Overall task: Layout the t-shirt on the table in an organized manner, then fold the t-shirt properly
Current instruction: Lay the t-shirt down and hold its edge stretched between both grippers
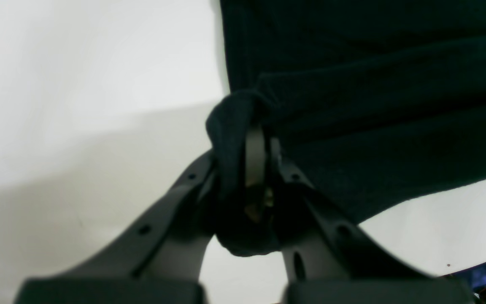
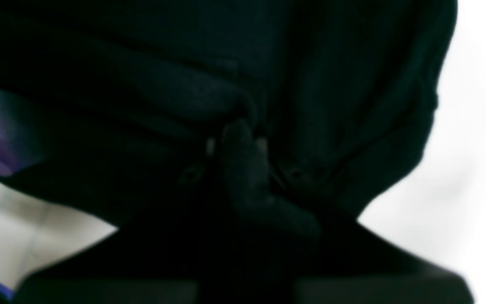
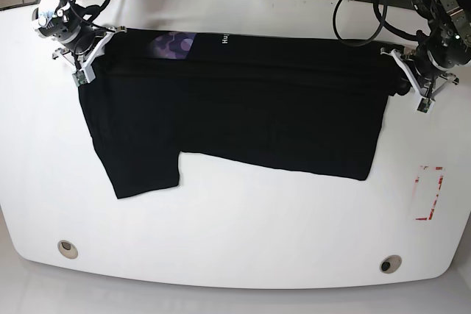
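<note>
The black t-shirt (image 3: 243,108) lies stretched sideways across the white table (image 3: 235,226). Its far edge is folded over, showing a purple patch (image 3: 173,44) and white lettering. One sleeve hangs toward the front left. My right gripper (image 3: 94,55) is shut on the t-shirt's far left corner. In the right wrist view the right gripper (image 2: 236,141) is buried in dark cloth (image 2: 141,84). My left gripper (image 3: 397,71) is shut on the t-shirt's right edge. In the left wrist view the left gripper (image 1: 260,143) pinches a bunched fold of the cloth (image 1: 373,105).
A red-and-white tape rectangle (image 3: 430,193) marks the table near its right edge. Two round grommet holes sit near the front edge, one at the left (image 3: 67,248) and one at the right (image 3: 390,263). Black cables (image 3: 360,12) loop over the far right of the table.
</note>
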`<state>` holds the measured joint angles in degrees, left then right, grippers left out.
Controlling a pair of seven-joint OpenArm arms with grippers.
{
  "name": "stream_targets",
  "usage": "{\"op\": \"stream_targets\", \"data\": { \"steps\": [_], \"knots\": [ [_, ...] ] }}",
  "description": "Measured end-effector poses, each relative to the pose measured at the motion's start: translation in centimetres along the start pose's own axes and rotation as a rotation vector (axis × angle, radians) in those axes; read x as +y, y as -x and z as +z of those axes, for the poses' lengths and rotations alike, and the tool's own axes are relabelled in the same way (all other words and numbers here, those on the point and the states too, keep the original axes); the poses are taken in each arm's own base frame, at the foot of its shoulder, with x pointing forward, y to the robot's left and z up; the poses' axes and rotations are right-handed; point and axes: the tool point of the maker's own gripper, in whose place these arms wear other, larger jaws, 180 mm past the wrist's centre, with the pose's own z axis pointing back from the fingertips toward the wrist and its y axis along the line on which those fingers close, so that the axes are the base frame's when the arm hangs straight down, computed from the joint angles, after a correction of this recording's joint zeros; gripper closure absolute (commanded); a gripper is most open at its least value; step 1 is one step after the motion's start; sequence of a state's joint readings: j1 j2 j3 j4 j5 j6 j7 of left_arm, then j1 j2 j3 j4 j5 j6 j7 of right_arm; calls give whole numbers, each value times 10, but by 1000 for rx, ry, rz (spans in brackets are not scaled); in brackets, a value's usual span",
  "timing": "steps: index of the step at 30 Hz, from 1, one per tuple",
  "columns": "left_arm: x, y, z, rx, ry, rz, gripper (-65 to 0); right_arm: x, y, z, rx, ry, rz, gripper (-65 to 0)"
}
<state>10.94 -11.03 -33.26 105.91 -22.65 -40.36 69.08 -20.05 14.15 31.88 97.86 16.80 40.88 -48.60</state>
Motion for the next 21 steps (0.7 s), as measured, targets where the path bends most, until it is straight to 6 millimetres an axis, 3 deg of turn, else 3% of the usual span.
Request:
{"op": "stream_targets", "data": {
  "steps": [4,9,13,15,19,21],
  "knots": [
    [-3,0,-1,4,7,-10,0,4,4,9,43,12,36,-120],
    [-15,-3,-7,18,34,-51,-13,4,-7,21,45,60,73,-380],
    [-20,-4,-9,20,47,-63,-149,11,-22,31,10,79,88,-550],
    [-19,-4,-9,23,44,-65,-236,14,-27,36,5,86,101,-604],
    [-16,-3,-8,31,35,-68,-399,15,-27,39,19,94,112,-617],
    [-16,-3,-8,31,34,-68,-439,14,-27,40,23,98,113,-612]
  ]
}}
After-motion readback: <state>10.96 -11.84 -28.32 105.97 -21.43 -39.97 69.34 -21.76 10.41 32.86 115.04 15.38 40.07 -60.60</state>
